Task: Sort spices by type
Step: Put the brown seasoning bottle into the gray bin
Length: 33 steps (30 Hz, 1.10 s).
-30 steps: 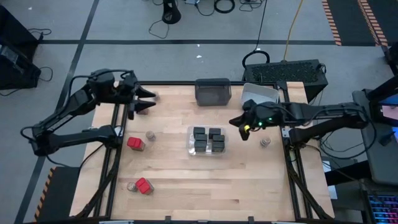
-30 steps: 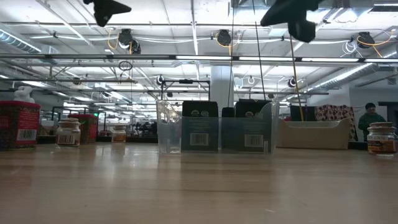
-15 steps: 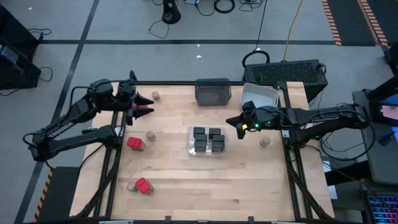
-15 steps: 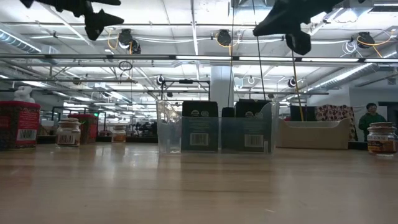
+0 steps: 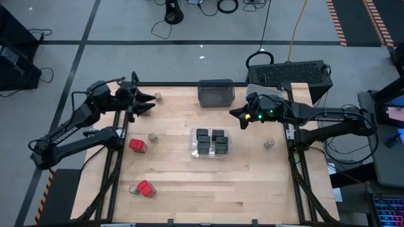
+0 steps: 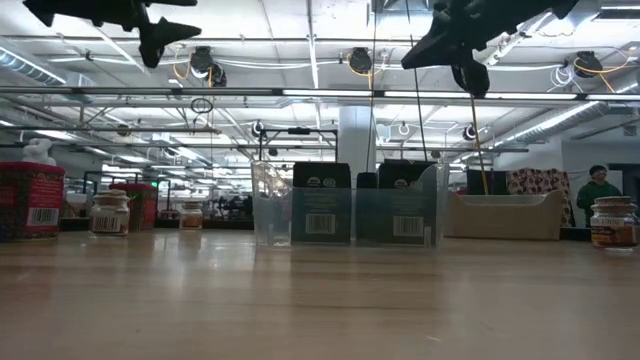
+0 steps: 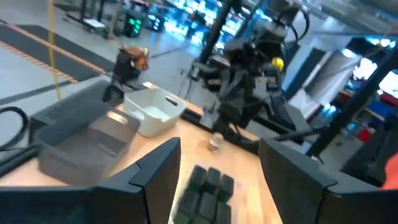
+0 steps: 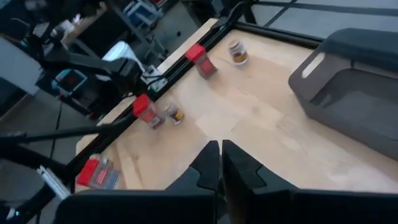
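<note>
Low view, barcoded labels on black boxes (image 6: 322, 205), jars (image 6: 110, 212), writing unreadable

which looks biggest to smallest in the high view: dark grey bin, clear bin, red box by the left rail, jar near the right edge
1. clear bin
2. dark grey bin, nearly as large
3. red box
4. jar
</note>
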{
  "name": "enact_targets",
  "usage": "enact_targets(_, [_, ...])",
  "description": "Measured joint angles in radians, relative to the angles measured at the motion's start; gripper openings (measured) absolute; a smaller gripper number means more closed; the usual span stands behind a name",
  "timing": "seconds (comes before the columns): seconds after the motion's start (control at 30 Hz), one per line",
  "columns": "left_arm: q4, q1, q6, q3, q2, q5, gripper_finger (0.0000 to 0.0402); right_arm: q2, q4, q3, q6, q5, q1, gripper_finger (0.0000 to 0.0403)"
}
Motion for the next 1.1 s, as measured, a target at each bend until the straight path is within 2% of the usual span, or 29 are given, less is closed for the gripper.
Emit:
enact_targets(0.2, [-0.062,0.054,-0.070,0.000,0.008,0.006,0.0223,0.001,-0.043,0.000,-0.074,-0.056,-0.058,0.0000])
enact_targets(0.33, [-0.237,0.053,-0.140,0.000,0.020,0.018,0.0223,0.001,-0.067,0.000,-0.105,-0.108,-0.084,0.0000])
enact_targets(0.53, [-0.421,0.003,-0.150,0.038,0.021,0.034,0.0220,0.001,-0.068,0.000,-0.173,-0.160,-0.083,0.0000])
enact_targets(0.67, [-0.521,-0.059,-0.134,0.145,0.022,-0.033,0.0206,0.001,-0.080,0.009,-0.185,-0.202,-0.070,0.0000])
enact_targets(0.83, [-0.701,-0.120,-0.092,0.274,0.048,-0.133,0.0188,0.018,-0.137,0.076,-0.209,-0.201,-0.043,0.0000])
enact_targets(1.1, [-0.818,-0.224,0.018,0.410,0.143,-0.255,0.0184,0.140,-0.522,0.325,-0.255,-0.171,-0.034,0.0000])
